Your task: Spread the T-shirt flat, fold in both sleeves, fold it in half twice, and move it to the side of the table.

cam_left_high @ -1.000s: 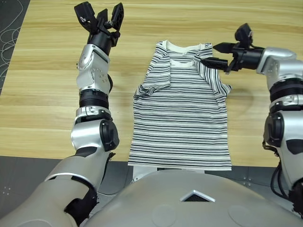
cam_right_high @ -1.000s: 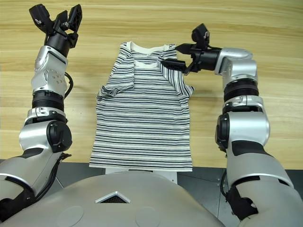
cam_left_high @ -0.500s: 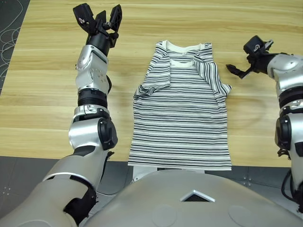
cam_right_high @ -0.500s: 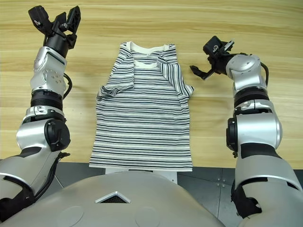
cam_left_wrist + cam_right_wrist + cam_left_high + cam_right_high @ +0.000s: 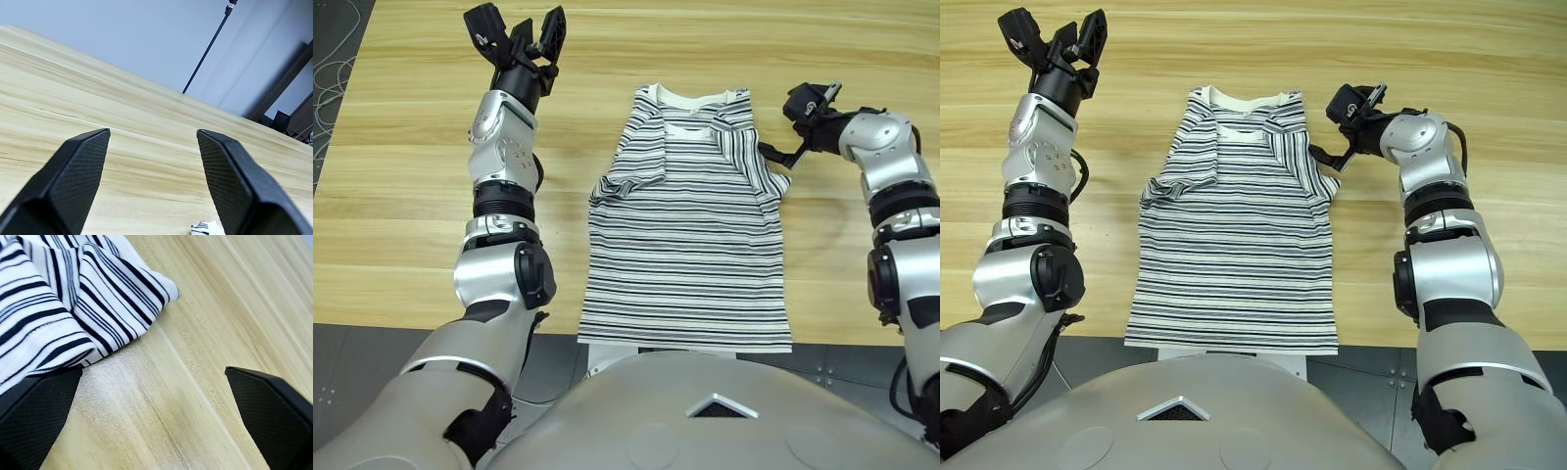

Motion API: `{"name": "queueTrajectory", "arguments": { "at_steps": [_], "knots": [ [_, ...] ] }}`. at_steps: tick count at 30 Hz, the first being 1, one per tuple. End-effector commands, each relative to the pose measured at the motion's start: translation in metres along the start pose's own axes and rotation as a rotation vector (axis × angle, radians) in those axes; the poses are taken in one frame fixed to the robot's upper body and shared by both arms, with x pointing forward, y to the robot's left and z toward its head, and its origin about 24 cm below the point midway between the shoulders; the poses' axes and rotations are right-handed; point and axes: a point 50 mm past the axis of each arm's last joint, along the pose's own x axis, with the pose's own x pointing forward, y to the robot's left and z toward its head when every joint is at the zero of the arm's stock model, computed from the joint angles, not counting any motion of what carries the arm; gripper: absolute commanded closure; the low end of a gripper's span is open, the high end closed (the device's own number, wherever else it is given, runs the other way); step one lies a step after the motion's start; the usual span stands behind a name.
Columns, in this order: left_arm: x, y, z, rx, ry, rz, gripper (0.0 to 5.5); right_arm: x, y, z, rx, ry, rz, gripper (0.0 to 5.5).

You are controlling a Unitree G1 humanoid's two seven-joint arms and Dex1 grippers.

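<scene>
Black-white striped T-shirt (image 5: pixel 690 245) just beside right claw (image 5: pixel 153 371).

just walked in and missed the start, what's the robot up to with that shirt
A two-armed robot is folding a striped T-shirt on a wooden table. The shirt lies flat with both sleeves already folded in; the halving folds are not yet done. Neither hand holds anything: the left hand is open, raised over the table to the shirt's left, and the right hand is open, low beside the shirt's right shoulder edge.
</scene>
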Motion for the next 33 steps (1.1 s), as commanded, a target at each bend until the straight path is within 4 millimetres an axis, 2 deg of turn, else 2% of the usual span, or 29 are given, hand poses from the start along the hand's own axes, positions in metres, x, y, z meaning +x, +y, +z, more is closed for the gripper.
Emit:
{"name": "queueTrajectory", "arguments": {
  "at_steps": [1,15,23,33],
  "knots": [
    [0.005,-0.003,0.008,0.021,-0.004,-0.01,2.18,0.0,0.008,-0.004,0.006,0.013,0.045,0.03],
    [0.005,-0.006,0.003,0.011,0.007,-0.016,2.18,-0.014,0.027,0.014,-0.061,-0.036,0.11,0.03],
    [0.004,-0.007,-0.002,0.002,0.013,-0.02,2.18,-0.019,0.003,0.014,-0.167,0.021,-0.075,0.03],
    [0.003,-0.007,-0.002,0.0,0.012,-0.018,2.18,-0.006,-0.004,0.029,-0.187,-0.018,-0.132,0.03]
  ]
}}
